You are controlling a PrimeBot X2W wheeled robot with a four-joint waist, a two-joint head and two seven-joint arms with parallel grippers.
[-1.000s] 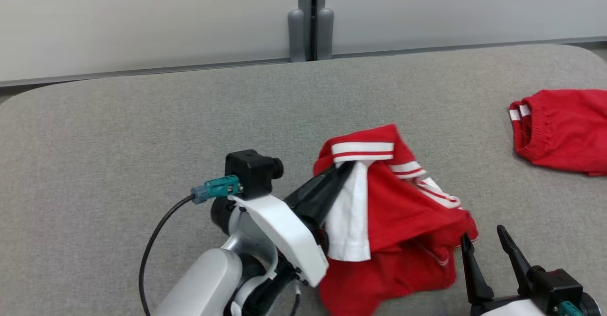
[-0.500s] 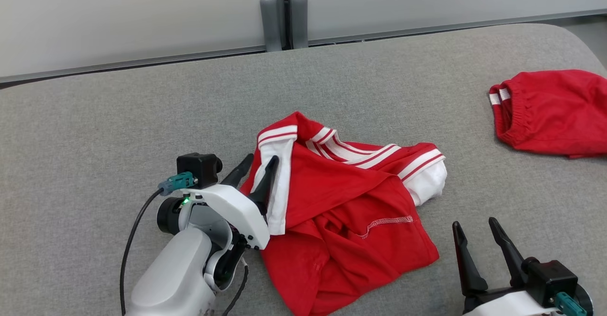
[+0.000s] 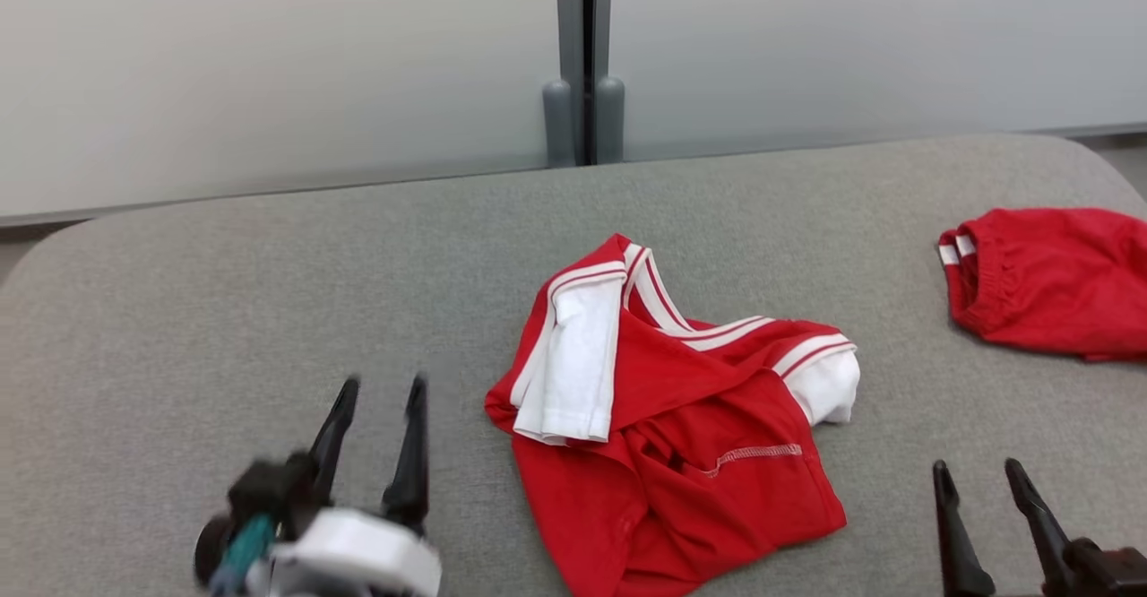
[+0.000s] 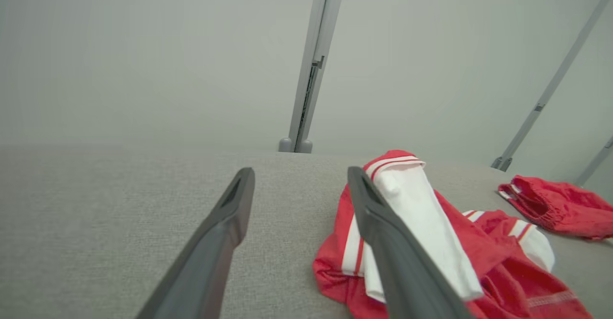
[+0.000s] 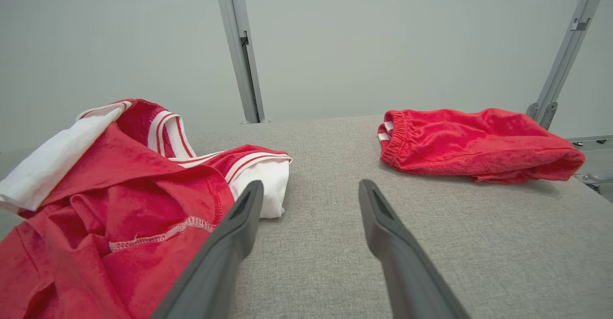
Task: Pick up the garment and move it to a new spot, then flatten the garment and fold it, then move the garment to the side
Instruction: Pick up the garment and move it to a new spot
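head view.
- garment (image 3: 681,436): red shirt with white sleeves and red-and-white striped trim. it lies crumpled near the middle of the grey padded table (image 3: 269,310). one white sleeve is folded over its left side, the other shows at its right edge.
- my left gripper (image 3: 383,384): near left and blurred. the fingers are spread with nothing between them, and it sits left of the garment, clear of it.
- my right gripper (image 3: 976,466): near right, fingers spread and empty, apart from the garment's near right hem.
- second red piece (image 3: 1048,279): has an elastic waistband and lies at the table's right edge, well apart from the garment.
- pale wall panels (image 3: 269,68) with a grey post (image 3: 582,59), behind the far edge.

left wrist view.
- my two fingers are spread over bare table. the right one crosses in front of the garment's white sleeve, and i cannot tell if it touches.
- the second red piece is at far right.

right wrist view.
- my fingers are spread with bare table between them.
- the garment is at left, with a white cuff just past my left fingertip.
- the second red piece is far right.
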